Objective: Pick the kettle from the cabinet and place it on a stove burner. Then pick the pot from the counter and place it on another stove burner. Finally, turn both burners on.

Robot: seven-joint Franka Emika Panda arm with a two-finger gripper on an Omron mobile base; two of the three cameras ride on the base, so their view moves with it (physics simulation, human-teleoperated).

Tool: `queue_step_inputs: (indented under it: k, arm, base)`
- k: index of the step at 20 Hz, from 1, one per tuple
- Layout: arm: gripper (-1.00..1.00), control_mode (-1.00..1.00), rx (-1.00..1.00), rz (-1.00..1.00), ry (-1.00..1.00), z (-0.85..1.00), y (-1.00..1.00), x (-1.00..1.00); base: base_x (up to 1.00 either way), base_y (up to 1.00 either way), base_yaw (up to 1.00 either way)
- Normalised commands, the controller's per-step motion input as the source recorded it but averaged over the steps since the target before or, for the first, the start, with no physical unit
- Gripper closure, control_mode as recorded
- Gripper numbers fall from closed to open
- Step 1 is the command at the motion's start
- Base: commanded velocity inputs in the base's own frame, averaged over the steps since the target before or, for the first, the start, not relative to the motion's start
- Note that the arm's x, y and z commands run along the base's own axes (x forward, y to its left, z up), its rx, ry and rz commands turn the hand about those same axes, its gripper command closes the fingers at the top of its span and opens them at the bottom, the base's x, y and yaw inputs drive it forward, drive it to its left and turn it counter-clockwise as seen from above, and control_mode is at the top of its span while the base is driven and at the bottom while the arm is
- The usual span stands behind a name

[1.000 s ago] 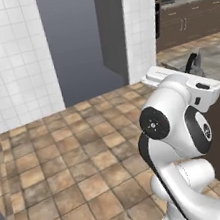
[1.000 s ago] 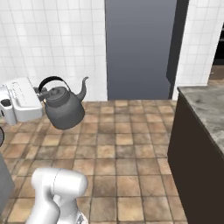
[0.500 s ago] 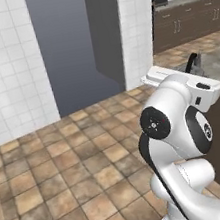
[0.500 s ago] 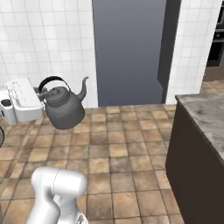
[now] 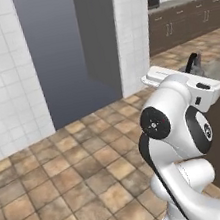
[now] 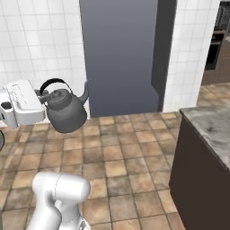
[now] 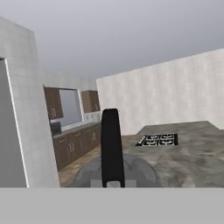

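Observation:
The grey kettle (image 6: 65, 112) hangs in the air at the left of the right base view, spout toward the dark doorway. My gripper (image 6: 43, 93) is shut on its black arched handle (image 6: 54, 82). In the left base view that handle (image 5: 194, 62) sticks up behind my white hand. In the hand view the black handle (image 7: 111, 144) rises over the kettle's grey lid (image 7: 135, 171). Beyond it lies the black stove (image 7: 158, 140) with its burners, set into the marbled counter (image 7: 197, 151). The pot is out of view. I cannot tell which distant brown wall unit is the cabinet.
A dark-fronted island with a marbled top (image 6: 211, 130) stands close on the right. Ahead are white tiled walls (image 6: 40, 40) and a tall dark grey recess (image 6: 121, 54). Brown base cabinets (image 5: 188, 23) line the far wall. Brown floor tiles (image 5: 67, 175) spread in front.
The whole picture has slid leftward in both base views, so the base has moved. The kettle stays in the gripper in the same pose.

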Motion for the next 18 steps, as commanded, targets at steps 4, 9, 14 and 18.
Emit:
queue_step_inputs:
  k: [4, 9, 14, 18]
  arm:
    - [1.00, 1.00, 0.00, 0.00, 0.00, 0.00, 0.00, 0.00]
    - [1.00, 1.00, 0.00, 0.00, 0.00, 0.00, 0.00, 0.00]
    - [1.00, 1.00, 0.00, 0.00, 0.00, 0.00, 0.00, 0.00]
    - [1.00, 1.00, 0.00, 0.00, 0.00, 0.00, 0.00, 0.00]
  base:
    - [0.75, 0.18, -0.23]
    - [0.71, 0.10, -0.26]
    - [0.65, 0.10, -0.28]
    - [0.63, 0.11, -0.29]
